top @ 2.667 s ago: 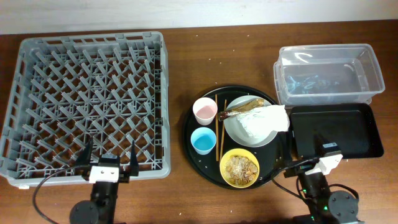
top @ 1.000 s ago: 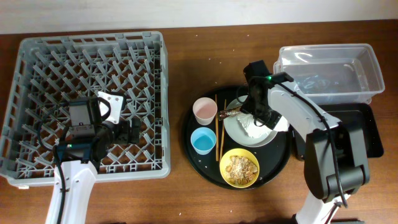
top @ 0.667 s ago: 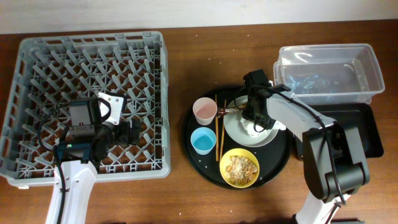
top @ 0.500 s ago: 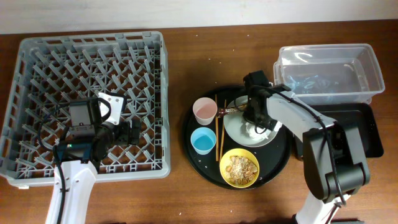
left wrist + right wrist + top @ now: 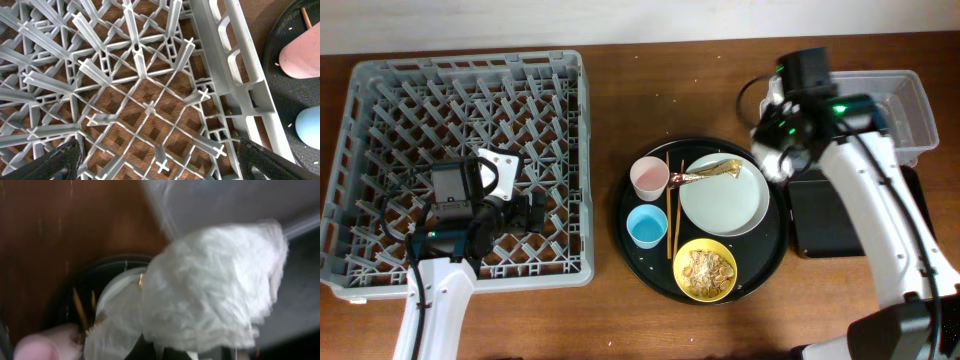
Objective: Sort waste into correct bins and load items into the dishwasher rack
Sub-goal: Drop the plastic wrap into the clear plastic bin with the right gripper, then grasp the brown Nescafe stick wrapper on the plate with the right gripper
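Note:
My right gripper [image 5: 781, 152] is shut on the crumpled white napkin [image 5: 215, 295], held in the air between the round tray and the clear tub [image 5: 895, 115]. The napkin hides most of its fingers in the right wrist view. The pale plate [image 5: 723, 197] lies bare, with the gold wrapper [image 5: 705, 175] on its far-left rim. Beside it are the pink cup [image 5: 649, 178], the blue cup [image 5: 647, 226], the chopsticks [image 5: 668, 205] and the yellow bowl [image 5: 706, 270] with food scraps. My left gripper [image 5: 535, 213] hangs open over the grey rack [image 5: 460, 90], with nothing between its fingertips [image 5: 55, 162].
The shallow black bin [image 5: 830, 220] lies right of the round black tray [image 5: 625, 215], partly under my right arm. In the left wrist view the rack's wall [image 5: 235, 75] runs between the pegs and the round tray's edge [image 5: 280, 105].
My right gripper has shut on the napkin and lifted it off the plate, up and to the right toward the bins. The plate now lies bare. The left arm has moved lower and further over the rack.

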{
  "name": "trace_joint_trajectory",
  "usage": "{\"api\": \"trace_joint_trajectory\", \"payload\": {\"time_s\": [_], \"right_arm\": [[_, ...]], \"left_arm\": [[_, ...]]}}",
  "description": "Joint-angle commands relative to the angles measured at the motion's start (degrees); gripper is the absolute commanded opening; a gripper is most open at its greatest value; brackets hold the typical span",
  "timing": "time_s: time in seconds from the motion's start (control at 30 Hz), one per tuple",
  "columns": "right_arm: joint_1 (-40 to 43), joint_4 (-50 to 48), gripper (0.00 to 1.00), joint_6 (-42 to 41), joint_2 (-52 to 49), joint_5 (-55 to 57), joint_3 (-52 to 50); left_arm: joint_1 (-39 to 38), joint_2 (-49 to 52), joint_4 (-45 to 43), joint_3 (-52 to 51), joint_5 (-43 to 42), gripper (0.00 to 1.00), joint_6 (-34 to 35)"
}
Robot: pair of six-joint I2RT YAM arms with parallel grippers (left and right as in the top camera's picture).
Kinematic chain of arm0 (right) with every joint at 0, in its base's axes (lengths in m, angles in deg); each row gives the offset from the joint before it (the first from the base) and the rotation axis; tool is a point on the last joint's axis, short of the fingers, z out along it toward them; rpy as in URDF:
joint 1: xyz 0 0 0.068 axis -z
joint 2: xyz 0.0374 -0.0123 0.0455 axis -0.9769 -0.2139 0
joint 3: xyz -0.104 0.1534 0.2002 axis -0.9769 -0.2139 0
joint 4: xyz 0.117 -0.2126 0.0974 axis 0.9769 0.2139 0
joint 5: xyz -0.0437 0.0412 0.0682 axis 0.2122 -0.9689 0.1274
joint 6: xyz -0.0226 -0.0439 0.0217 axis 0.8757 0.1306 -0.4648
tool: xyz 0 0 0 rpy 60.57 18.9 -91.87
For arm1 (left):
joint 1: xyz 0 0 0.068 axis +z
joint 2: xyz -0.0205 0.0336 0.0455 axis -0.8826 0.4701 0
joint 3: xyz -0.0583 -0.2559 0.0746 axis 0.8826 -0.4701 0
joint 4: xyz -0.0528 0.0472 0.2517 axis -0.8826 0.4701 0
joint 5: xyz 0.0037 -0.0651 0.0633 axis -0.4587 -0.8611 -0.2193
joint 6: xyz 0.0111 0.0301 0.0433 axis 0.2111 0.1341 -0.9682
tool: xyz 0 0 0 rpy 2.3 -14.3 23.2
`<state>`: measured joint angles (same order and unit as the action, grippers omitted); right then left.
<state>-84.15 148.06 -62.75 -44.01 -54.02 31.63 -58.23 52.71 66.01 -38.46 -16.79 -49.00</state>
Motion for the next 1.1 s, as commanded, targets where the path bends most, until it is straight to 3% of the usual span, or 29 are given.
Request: {"api": "trace_joint_trajectory", "payload": {"time_s": [0.0, 0.17, 0.2, 0.23, 0.27, 0.3, 0.43, 0.5, 0.57, 0.63, 0.77, 0.87, 1.07], "right_arm": [[6.0, -7.6, 0.04, 0.3, -2.0, 7.6, 1.1], [11.1, -22.7, 0.04, 2.8, -14.3, 8.7, 1.1], [11.6, -24.9, 0.21, 2.9, -16.1, 8.7, 1.1], [11.8, -25.7, 0.66, 4.7, -16.7, 8.5, 1.1], [11.8, -25.6, 0.86, 6.1, -16.5, 8.5, 1.2], [11.8, -25.4, 0.98, 7.5, -15.8, 7.6, 1.2], [11.8, -21.6, 0.99, 7.8, -9.6, 1.9, 1.2], [11.6, -16.7, 0.99, 9.0, -5.5, -13.4, 1.2], [9.3, -11.0, 0.89, 8.1, -4.1, -24.2, 1.2], [5.5, -7.0, 0.85, 4.5, -4.6, -23.8, 1.0], [-4.0, -6.5, 0.66, -9.4, -7.4, -11.9, -3.4], [-7.1, -11.8, 0.58, -10.6, -10.3, -10.3, -7.7], [-7.3, -14.4, 0.56, -10.8, -18.3, -8.8, -10.0]], "left_arm": [[0.3, 0.4, -0.1, 1.3, -1.0, 0.99, 0.3], [0.3, 0.4, -0.1, 1.3, -1.0, 0.99, 0.3], [0.3, 0.4, -0.1, 1.3, -1.0, 0.99, 0.3], [0.3, 0.4, -0.1, 1.3, -1.0, 0.99, 0.3], [0.3, 0.4, -0.1, 1.3, -1.0, 0.99, 0.3], [0.3, 0.4, -0.1, 1.3, -1.0, 0.99, 0.3], [0.3, 0.4, -0.1, 1.3, -1.0, 0.99, 0.3], [0.3, 0.4, -0.1, 1.3, -1.0, 0.99, 0.3], [0.3, 0.4, -0.1, 1.3, -1.0, 0.99, 0.3], [0.3, 0.4, -0.1, 1.3, -1.0, 0.99, 0.3], [0.3, 0.4, -0.1, 1.3, -1.0, 0.99, 0.3], [0.3, 0.4, -0.1, 1.3, -1.0, 0.99, 0.3], [0.3, 0.4, -0.1, 1.3, -1.0, 0.99, 0.3]]}}
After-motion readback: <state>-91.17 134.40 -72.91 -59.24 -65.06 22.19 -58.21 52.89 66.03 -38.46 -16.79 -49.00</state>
